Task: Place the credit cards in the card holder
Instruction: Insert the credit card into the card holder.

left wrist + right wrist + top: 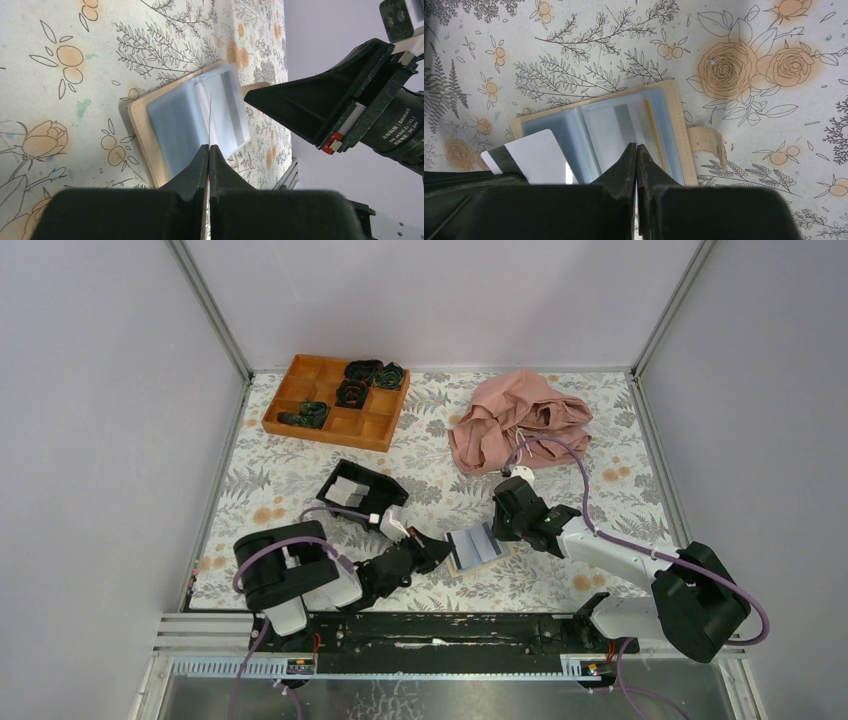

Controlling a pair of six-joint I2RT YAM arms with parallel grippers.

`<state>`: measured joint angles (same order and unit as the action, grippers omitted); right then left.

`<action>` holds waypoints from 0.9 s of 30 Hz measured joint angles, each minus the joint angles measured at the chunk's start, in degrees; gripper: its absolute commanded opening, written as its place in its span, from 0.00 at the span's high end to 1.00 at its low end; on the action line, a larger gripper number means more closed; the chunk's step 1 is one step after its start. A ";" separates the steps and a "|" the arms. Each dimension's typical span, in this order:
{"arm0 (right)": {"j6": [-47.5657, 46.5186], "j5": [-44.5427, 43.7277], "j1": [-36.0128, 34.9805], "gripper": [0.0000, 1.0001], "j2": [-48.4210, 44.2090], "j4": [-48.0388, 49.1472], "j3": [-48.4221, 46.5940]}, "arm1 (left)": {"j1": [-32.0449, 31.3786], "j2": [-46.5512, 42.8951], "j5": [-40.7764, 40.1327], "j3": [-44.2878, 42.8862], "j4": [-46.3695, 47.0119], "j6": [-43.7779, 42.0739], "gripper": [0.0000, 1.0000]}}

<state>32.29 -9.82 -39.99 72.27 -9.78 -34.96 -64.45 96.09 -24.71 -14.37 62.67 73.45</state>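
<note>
Tan holder [478,546], open, clear bluish sleeves [599,131] showing, being flanked by grippers on floral table [280,475]. White striped card [536,157] being pinched by left gripper [209,147] over holder. Right gripper [637,146] being held closed over sleeves.

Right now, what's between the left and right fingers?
The open card holder, shown in the top view. The left fingers pinch a credit card at its edge.
</note>
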 measured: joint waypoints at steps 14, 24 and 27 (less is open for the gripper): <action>1.44 -0.20 0.46 1.00 2.40 0.17 0.22 | 0.00 8.83 0.28 -0.09 12.17 4.55 1.00; 2.10 -0.11 1.77 1.00 2.64 0.70 1.16 | 0.00 13.97 0.31 -1.84 13.68 9.27 1.00; 2.10 -0.04 2.16 1.00 2.69 1.25 1.46 | -0.09 14.64 0.24 -2.34 13.57 10.71 1.00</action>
<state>34.39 -9.87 -37.82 74.96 -8.54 -33.50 -64.53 110.74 -24.47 -16.71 76.25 84.16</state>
